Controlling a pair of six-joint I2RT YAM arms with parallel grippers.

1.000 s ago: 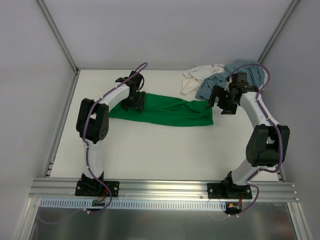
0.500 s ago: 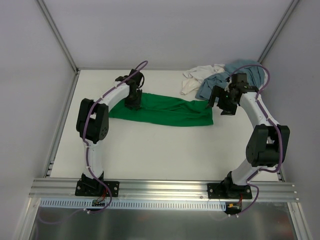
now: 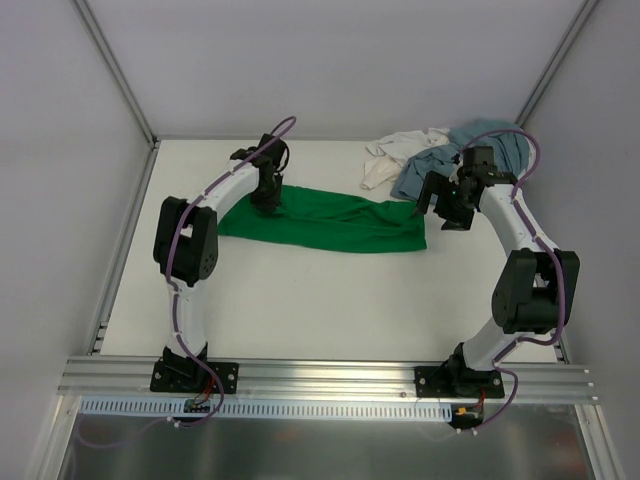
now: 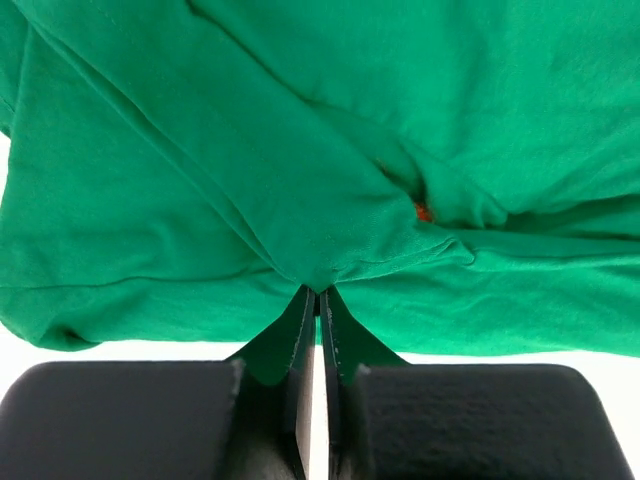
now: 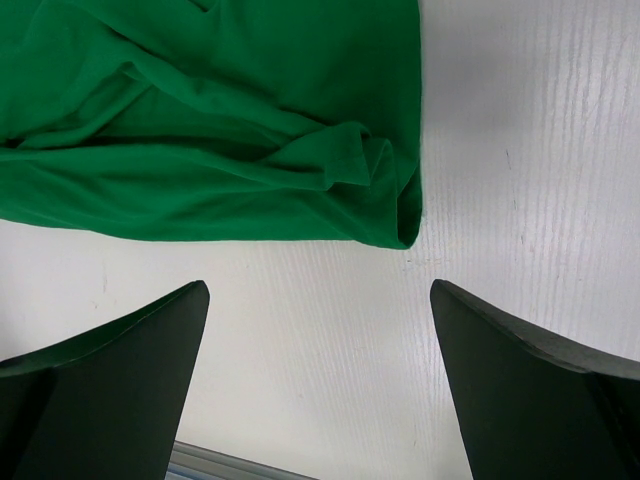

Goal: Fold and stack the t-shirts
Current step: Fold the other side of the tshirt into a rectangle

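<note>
1 shirt was in hand: the left pincer (image 4: pixel 317 292) was clamped on the green t-shirt (image 3: pixel 330 222), spread across the tabletop (image 3: pixel 300 300). The right pincer (image 5: pixel 318 287) hung apart just beside its other end, likely needing to grip there before folding.

Left arm (image 3: pixel 215 195) arches forward, wrist tipped down. I read the left gripper (image 4: pixel 318 292) as pinched tight on a fold of the green t-shirt (image 4: pixel 200 150). Right arm (image 3: pixel 510 215) is bent inward, and the right gripper (image 5: pixel 318 288) is spread wide, holding nothing.
</note>
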